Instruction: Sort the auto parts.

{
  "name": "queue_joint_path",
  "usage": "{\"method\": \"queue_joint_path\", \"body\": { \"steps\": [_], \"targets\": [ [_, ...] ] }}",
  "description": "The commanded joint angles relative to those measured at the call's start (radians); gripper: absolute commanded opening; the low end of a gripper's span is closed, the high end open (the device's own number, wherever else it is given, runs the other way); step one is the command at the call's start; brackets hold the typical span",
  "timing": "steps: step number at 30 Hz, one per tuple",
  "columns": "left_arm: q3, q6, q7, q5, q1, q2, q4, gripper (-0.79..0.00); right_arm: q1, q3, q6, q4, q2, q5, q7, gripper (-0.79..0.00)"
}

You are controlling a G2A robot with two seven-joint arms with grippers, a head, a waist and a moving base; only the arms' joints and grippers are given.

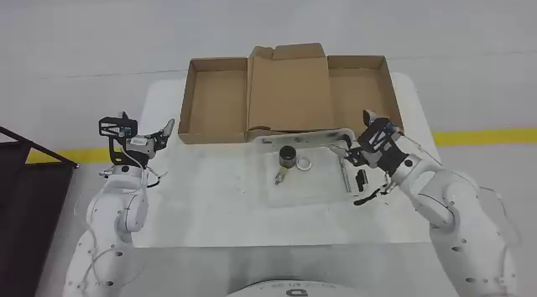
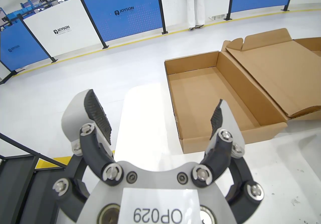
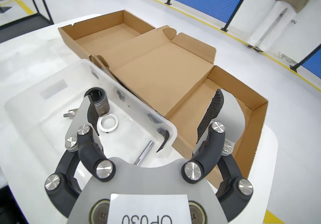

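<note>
A clear plastic tray [image 1: 323, 190] [image 3: 30, 104] in the middle of the table holds a dark cylindrical bearing [image 1: 289, 156] [image 3: 99, 100], a white ring [image 1: 305, 164] [image 3: 108, 123], a small bolt [image 1: 279, 177] [image 3: 70, 113], a steel rod [image 1: 344, 175] [image 3: 143, 152] and a black curved piece [image 1: 360, 181] [image 3: 164, 138]. My right gripper [image 1: 362, 138] [image 3: 154, 97] hangs open and holds nothing, above the tray's right end and close to the box. My left gripper [image 1: 143, 129] [image 2: 155, 102] is open with nothing in it, near the table's left edge, just left of the box.
An open cardboard box [image 1: 214, 100] [image 2: 200, 89] [image 3: 155, 69] lies along the table's far side. It has a bare compartment at each end and a lid flap folded across the middle. A black frame [image 1: 33, 150] stands off the table's left side.
</note>
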Motion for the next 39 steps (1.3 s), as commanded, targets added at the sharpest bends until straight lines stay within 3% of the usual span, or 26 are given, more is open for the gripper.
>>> {"method": "queue_joint_path", "body": {
  "steps": [1,8,10,13,16,18,19,22,25,36,38,39],
  "targets": [
    [0.0,0.0,0.0,0.0,0.0,0.0,0.0,0.0,0.001,-0.005,-0.007,0.003,0.0,-0.002,0.006,0.0],
    [0.0,0.0,0.0,0.0,0.0,0.0,0.0,0.0,0.001,-0.005,-0.007,0.003,0.0,-0.002,0.006,0.0],
    [0.0,0.0,0.0,0.0,0.0,0.0,0.0,0.0,-0.001,-0.022,-0.096,0.01,0.006,-0.004,0.049,0.0],
    [0.0,0.0,0.0,0.0,0.0,0.0,0.0,0.0,0.03,-0.018,-0.357,0.054,0.024,0.093,0.157,0.0],
    [0.0,0.0,0.0,0.0,0.0,0.0,0.0,0.0,0.044,-0.011,-0.377,0.056,0.034,0.133,0.252,0.0],
    [0.0,0.0,0.0,0.0,0.0,0.0,0.0,0.0,0.049,-0.021,-0.36,0.051,0.037,0.147,0.304,-0.111],
    [0.0,0.0,0.0,0.0,0.0,0.0,0.0,0.0,0.051,-0.031,-0.345,0.045,0.038,0.148,0.328,-0.203],
    [0.0,0.0,0.0,0.0,0.0,0.0,0.0,0.0,0.061,-0.059,-0.31,0.026,0.041,0.154,0.388,-0.339],
    [0.0,0.0,0.0,0.0,0.0,0.0,0.0,0.0,0.07,-0.087,-0.265,0.002,0.042,0.149,0.438,-0.354],
    [0.0,0.0,0.0,0.0,0.0,0.0,0.0,0.0,0.178,-0.243,-0.098,0.018,0.035,0.127,0.559,-0.268],
    [0.0,0.0,0.0,0.0,0.0,0.0,0.0,0.0,0.203,-0.275,-0.077,0.036,0.032,0.123,0.564,-0.203],
    [0.0,0.0,0.0,0.0,0.0,0.0,0.0,0.0,0.216,-0.292,-0.065,0.046,0.03,0.12,0.564,-0.114]
  ]
}}
